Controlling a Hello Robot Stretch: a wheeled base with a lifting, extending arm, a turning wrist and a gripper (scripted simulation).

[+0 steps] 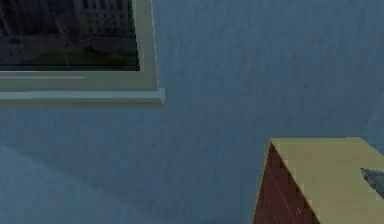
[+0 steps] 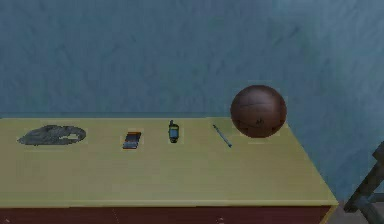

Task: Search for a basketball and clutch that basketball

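Note:
A brown-orange basketball (image 2: 259,111) rests on the yellow top of a low wooden cabinet (image 2: 200,175) in the arm side view, toward the top's far right corner and against the blue wall. The same cabinet's corner (image 1: 320,165) appears at the forward view's lower right, with a reddish-brown side.
On the cabinet top, left of the ball, lie a thin pen (image 2: 222,135), a small dark handset (image 2: 174,132), a small reddish flat object (image 2: 131,140) and a grey flat disc (image 2: 52,134). A dark object (image 2: 368,185) stands past the cabinet's right end. A pale-framed window (image 1: 75,50) is set in the blue wall.

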